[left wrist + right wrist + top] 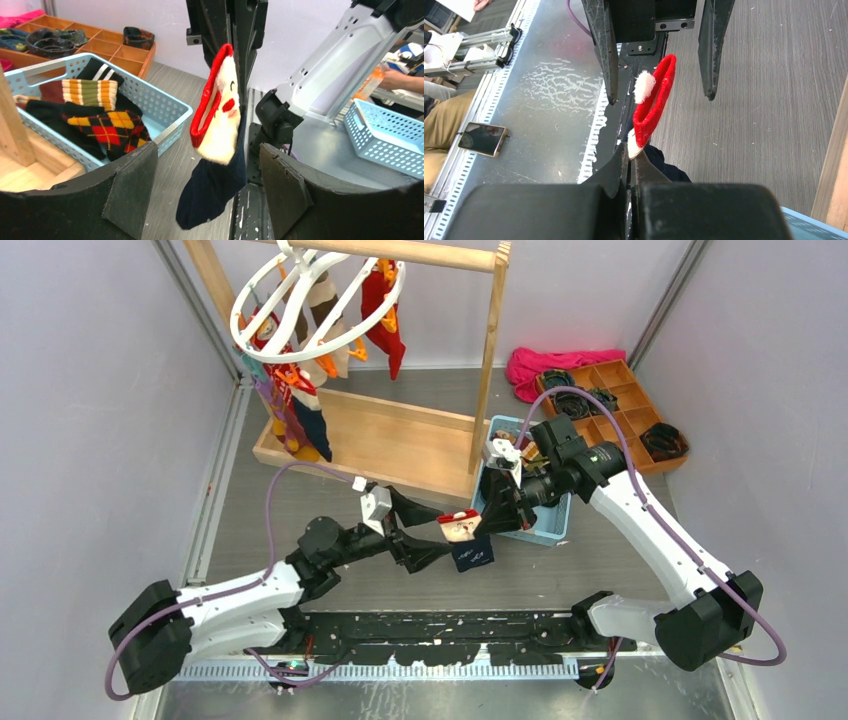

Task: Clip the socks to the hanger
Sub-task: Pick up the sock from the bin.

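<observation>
A navy sock with a red cuff and white face pattern hangs in mid-air between the two arms. My right gripper is shut on its upper edge; in the right wrist view the pads pinch the white part just below the red cuff. My left gripper stands open, one finger on each side of the dangling sock without touching it. The white round clip hanger hangs from the wooden rack at the back left, with several socks clipped on.
A light blue basket holding more socks, striped and argyle, sits right of the rack base. A wooden compartment tray and a pink cloth lie at the back right. A second blue basket shows beyond the table edge.
</observation>
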`<action>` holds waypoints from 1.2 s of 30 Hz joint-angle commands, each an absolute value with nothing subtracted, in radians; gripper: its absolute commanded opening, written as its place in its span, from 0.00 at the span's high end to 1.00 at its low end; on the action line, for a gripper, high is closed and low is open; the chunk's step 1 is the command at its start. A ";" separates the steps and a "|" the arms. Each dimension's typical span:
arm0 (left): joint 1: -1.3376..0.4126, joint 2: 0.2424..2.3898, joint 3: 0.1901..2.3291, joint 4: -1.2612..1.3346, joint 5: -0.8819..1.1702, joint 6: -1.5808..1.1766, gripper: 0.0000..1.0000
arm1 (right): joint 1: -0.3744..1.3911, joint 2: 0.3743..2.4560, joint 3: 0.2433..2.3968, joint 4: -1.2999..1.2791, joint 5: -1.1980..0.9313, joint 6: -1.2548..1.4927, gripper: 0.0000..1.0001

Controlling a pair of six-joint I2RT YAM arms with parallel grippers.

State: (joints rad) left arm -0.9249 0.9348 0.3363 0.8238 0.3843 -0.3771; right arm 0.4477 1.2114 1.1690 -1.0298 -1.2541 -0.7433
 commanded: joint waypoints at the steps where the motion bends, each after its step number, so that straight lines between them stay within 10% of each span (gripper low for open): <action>1: -0.943 1.001 0.332 1.111 0.370 -0.457 0.25 | 0.445 1.218 1.180 -1.031 -1.293 -0.779 0.99; 9: -0.956 1.083 0.327 1.199 0.384 -0.495 0.41 | 0.444 1.215 1.177 -1.031 -1.293 -0.782 0.99; 18: -0.955 1.069 0.331 1.160 0.386 -0.473 0.99 | 0.443 1.214 1.173 -1.028 -1.293 -0.784 0.99; 28: -0.953 0.863 0.515 0.461 0.440 -0.213 1.00 | 0.444 1.199 1.170 -1.032 -1.293 -0.796 0.62; 36: -0.953 0.915 0.597 0.359 0.482 -0.197 1.00 | 0.443 1.192 1.169 -1.038 -1.303 -0.810 0.58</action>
